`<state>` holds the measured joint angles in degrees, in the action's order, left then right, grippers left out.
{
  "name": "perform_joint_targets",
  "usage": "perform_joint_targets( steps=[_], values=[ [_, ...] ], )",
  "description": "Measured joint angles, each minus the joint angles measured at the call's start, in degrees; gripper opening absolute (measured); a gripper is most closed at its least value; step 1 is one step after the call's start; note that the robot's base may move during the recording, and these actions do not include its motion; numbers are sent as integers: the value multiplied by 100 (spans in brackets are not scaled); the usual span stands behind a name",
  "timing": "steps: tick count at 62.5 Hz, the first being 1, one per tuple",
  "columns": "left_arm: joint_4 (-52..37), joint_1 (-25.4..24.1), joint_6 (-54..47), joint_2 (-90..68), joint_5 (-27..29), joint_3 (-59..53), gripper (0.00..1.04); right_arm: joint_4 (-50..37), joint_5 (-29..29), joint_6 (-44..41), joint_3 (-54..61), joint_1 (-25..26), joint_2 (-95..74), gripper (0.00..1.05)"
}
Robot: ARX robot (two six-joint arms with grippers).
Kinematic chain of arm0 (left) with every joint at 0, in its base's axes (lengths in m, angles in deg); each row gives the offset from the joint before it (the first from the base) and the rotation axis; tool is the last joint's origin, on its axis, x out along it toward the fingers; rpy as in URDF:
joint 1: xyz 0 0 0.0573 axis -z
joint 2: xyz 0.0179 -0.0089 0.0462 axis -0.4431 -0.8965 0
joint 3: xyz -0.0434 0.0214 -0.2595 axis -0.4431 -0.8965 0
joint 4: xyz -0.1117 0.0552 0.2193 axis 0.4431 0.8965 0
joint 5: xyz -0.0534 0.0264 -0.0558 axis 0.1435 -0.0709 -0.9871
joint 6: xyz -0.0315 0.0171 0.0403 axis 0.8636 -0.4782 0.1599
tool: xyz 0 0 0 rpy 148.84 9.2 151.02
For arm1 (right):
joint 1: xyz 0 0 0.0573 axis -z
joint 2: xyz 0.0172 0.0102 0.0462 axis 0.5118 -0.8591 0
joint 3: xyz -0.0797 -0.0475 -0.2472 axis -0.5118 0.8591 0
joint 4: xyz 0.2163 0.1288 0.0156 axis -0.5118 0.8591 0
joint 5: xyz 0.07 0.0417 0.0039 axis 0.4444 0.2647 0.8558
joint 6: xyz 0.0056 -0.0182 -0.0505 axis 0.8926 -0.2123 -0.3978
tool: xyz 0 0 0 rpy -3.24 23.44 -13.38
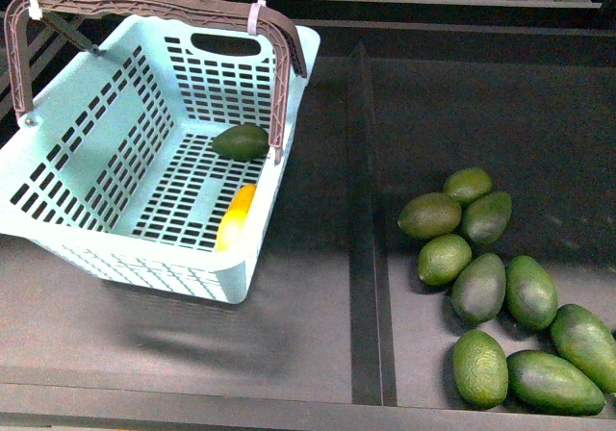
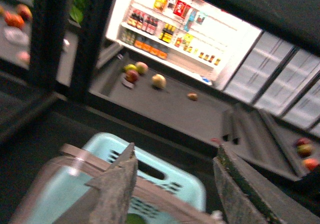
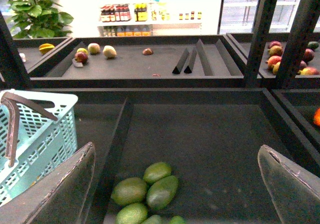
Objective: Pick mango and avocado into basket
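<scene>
The light teal basket (image 1: 72, 176) stands at the left of the shelf, brown handles up. Inside it lie a dark green avocado (image 1: 241, 141) near the far end and a yellow mango (image 1: 236, 216) against the right wall. Neither arm shows in the front view. My left gripper (image 2: 175, 184) hangs open above the basket (image 2: 187, 186) and its handle, nothing between the fingers. My right gripper (image 3: 175, 189) is open and empty over the bin of loose avocados (image 3: 161, 191), with the basket (image 3: 47, 134) off to one side.
Several more dark green avocados (image 1: 500, 287) lie heaped in the right bin. A raised dark divider (image 1: 366, 229) runs between basket and heap. Shelf posts (image 3: 299, 31) and farther shelves with apples and pears (image 3: 94, 48) stand behind.
</scene>
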<state>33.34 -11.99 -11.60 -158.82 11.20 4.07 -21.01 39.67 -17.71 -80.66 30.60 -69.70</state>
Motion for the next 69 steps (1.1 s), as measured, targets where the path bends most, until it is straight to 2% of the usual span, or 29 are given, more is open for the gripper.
perform_joint_targets(
  steps=[5, 14, 37, 40, 45, 51, 69],
  values=[
    [-107, -225, -1086, 376, -188, -586, 29, 0, 9, 0, 0, 0, 0, 96],
    [-140, -468, -1655, 962, -485, -1283, 2, 0, 4, 0, 0, 0, 0, 96],
    [350, -946, -1823, 2535, -940, -2350, 2, 0, 4, 0, 0, 0, 0, 96],
    [498, -1193, -1834, 2776, -1300, -2441, 2, 0, 4, 0, 0, 0, 0, 96],
    [721, -1394, -1838, 3123, -1325, -2568, 2, 0, 4, 0, 0, 0, 0, 96],
    [555, -1405, -1847, 3272, -1381, -2852, 2, 0, 7, 0, 0, 0, 0, 96],
    [1784, -1405, -1849, 4640, -1384, -2959, 2, 0, 7, 0, 0, 0, 0, 96]
  ],
)
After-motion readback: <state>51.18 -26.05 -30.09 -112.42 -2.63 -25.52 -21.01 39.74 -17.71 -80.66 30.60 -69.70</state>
